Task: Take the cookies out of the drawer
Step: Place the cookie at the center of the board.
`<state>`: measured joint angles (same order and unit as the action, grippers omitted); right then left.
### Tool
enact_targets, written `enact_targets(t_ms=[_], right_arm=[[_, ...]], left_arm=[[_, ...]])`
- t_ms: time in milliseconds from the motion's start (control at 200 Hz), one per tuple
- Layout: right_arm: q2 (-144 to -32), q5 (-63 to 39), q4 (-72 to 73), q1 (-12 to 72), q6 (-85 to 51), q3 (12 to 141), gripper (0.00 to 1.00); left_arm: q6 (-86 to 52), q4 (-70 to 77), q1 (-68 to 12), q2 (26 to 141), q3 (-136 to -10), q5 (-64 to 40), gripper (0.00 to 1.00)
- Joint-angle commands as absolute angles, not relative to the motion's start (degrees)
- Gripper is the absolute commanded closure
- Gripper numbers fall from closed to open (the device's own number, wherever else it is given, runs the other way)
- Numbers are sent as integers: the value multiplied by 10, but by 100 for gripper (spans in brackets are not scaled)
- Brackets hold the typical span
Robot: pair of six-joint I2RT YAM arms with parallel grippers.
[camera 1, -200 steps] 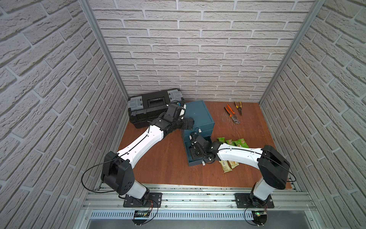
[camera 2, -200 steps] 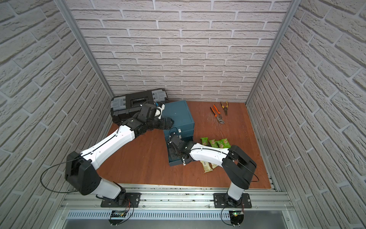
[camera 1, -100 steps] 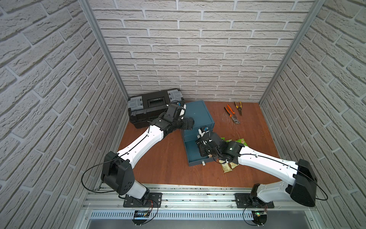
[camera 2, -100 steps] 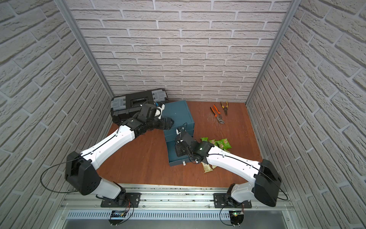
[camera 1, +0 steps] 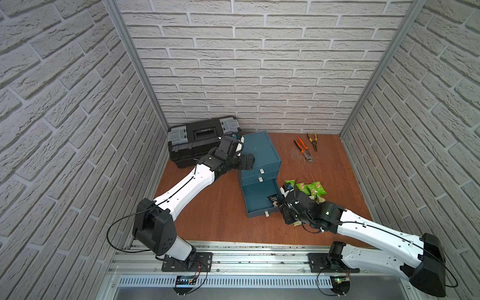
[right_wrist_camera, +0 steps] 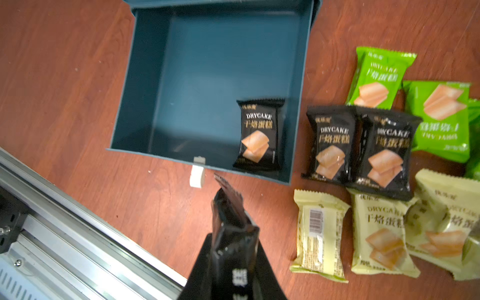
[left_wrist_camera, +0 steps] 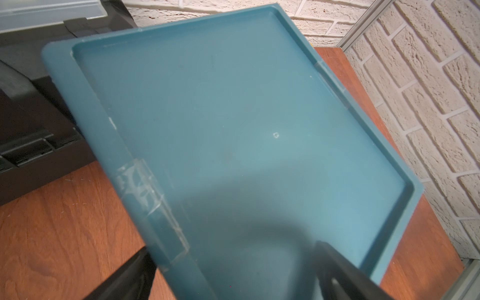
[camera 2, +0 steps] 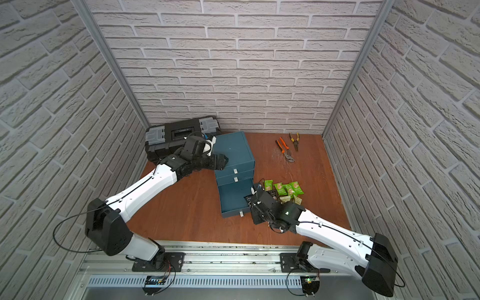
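The right gripper [right_wrist_camera: 233, 249] is pinched tight on a black cookie pack [right_wrist_camera: 231, 223]. It holds the pack up on its edge, near the front of the open drawer [right_wrist_camera: 145, 78]. The left gripper [left_wrist_camera: 232, 249] has its two fingers spread wide apart and grips nothing. One finger is over the flat top of the blue cabinet [left_wrist_camera: 233, 117] and the other is past its edge. The drawer is the bottom one of three and is pulled out, and the two above it are shut. One black pack [right_wrist_camera: 258, 135] lies flat inside the drawer, in a front corner on the side nearest the other cookies [right_wrist_camera: 381, 233]. Those lie on the wooden table [right_wrist_camera: 78, 78] just beside the drawer. There are two black packs [right_wrist_camera: 330, 145], some bright green packs [right_wrist_camera: 376, 78] and some pale yellow ones. The black packs say DRYCAKE in gold letters. Under that there is Chinese writing and a picture of tan biscuits. One pale yellow pack [right_wrist_camera: 319, 233] lies face down and shows a barcode. A black toolbox [camera 1: 197, 140] sits shut by the back wall, next to the cabinet.
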<state>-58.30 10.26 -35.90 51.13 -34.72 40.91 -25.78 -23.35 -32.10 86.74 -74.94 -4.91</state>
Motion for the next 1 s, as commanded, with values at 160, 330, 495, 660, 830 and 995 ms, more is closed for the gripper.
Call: enact_targets(t_ms=[160,330,495,660,830,995], right_arm=[[-519,99,-353,515,-420,337,95],[-543,95,-341,514,-437,314,95],[-594,89,-279,514,-437,306,95],[-678,83,-235,514,-428,323,95],[-697,116,-258,514,-435,329,64],[-633,164,-319,514,-441,328,41]], left_arm=[[-249,-278,-333,896,-757,-42,1],[-249,-278,-335,900,-760,-38,2],[-248,-279,-337,904,-764,-37,1],[-247,-286,-338,904,-764,-34,2],[-244,-289,-338,899,-762,-31,2],[-244,-287,-338,903,-764,-34,2]])
